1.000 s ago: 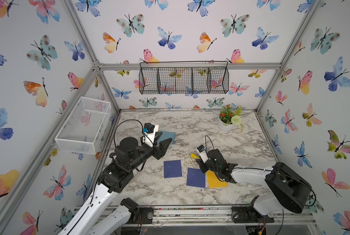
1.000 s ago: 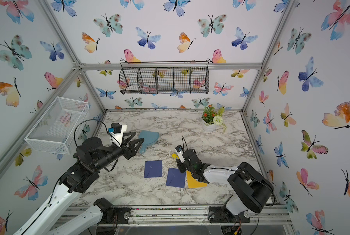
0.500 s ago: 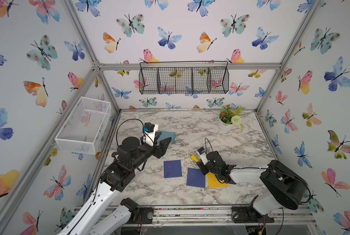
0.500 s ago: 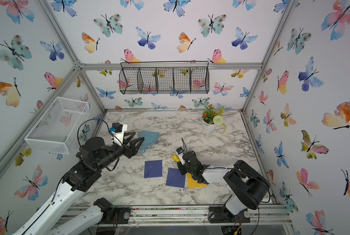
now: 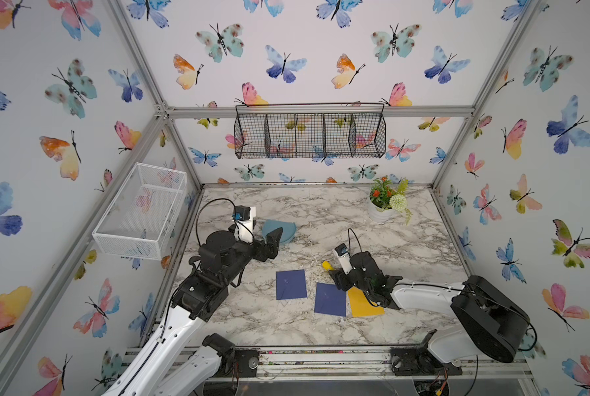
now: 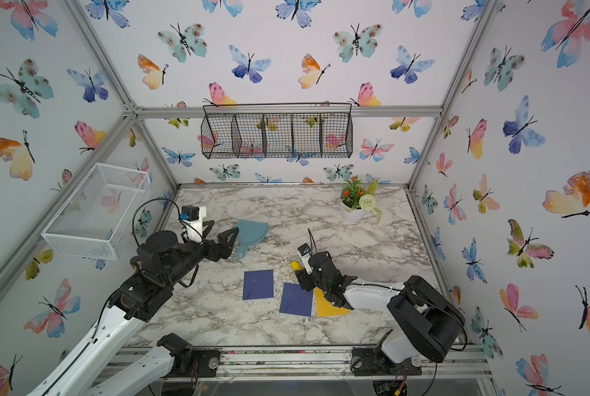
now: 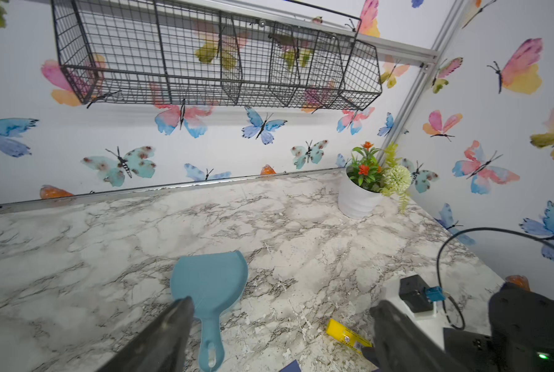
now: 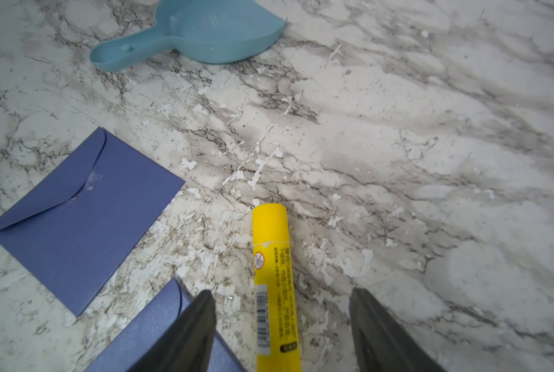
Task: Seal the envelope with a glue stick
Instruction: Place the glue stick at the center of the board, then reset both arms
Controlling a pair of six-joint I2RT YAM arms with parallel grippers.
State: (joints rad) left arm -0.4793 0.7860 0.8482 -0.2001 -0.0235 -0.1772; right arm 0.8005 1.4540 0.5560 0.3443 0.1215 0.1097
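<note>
The yellow glue stick lies flat on the marble between the spread fingers of my right gripper, which is open and not touching it. In both top views its tip pokes out past that gripper. Two blue envelopes and a yellow one lie flat at the front centre. The nearer blue envelope has its flap folded down. My left gripper hangs wide open and empty above the table's left side, by a blue dustpan.
The blue dustpan lies left of centre. A white flower pot stands at the back right. A black wire basket hangs on the back wall and a white mesh basket on the left wall.
My right gripper's jaws have spread apart and the glue stick now lies loose on the marble between them. The left gripper's jaws have opened wider.
</note>
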